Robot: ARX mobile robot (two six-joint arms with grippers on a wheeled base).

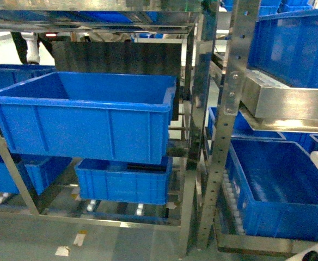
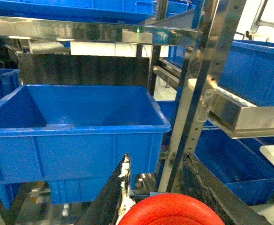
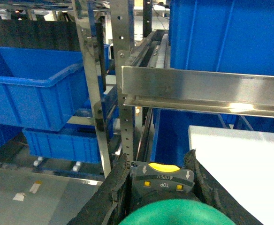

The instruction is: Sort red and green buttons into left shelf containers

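Red button (image 2: 170, 211) is gripped between the left gripper's (image 2: 158, 206) fingers (image 2: 113, 194), cap toward the camera, near the big blue bin (image 2: 76, 136) on the left shelf (image 2: 80, 30). Green button (image 3: 174, 213) is clamped in the right gripper (image 3: 163, 197), its dark body with yellow "OPEN/TOP" label (image 3: 163, 177) seen between the fingers (image 3: 212, 187). A lower blue bin (image 1: 123, 182) is seen under the big one.

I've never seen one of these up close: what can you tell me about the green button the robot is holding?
The green button sits between the right gripper's dark fingers, which press against both its sides. Its rounded green cap, smooth like plastic, fills the bottom edge of the right wrist view. Behind it is a grey body with a yellow piece, two small yellow squares, arrows and the words OPEN and TOP.
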